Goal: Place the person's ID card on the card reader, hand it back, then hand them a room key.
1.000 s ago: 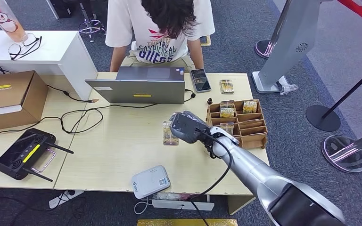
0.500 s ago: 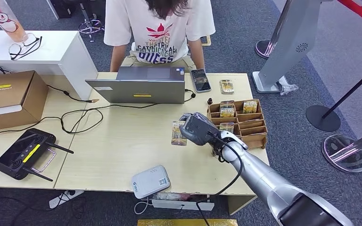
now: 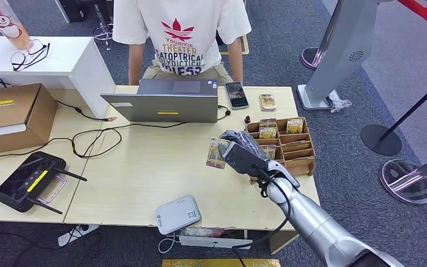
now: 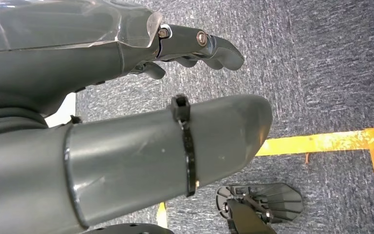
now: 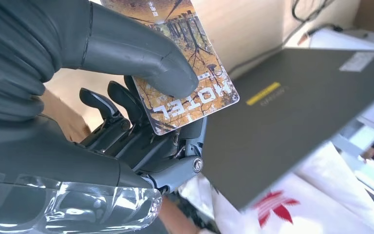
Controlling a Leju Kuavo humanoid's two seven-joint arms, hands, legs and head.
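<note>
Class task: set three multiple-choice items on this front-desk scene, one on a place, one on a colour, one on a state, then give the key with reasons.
1. Where is the phone?
A. right of the laptop
B. on the cardboard box
C. in the organizer

2. What colour is the card reader?
A. black
B. white
C. brown

3. What is the right hand doing?
A. resting flat on the table
B. pressing the laptop
C. pinching a hotel key card

Key: 1 A, it lies beside the laptop's right end. 2 B, its casing is white. 3 C, the thumb presses the card against the fingers.
</note>
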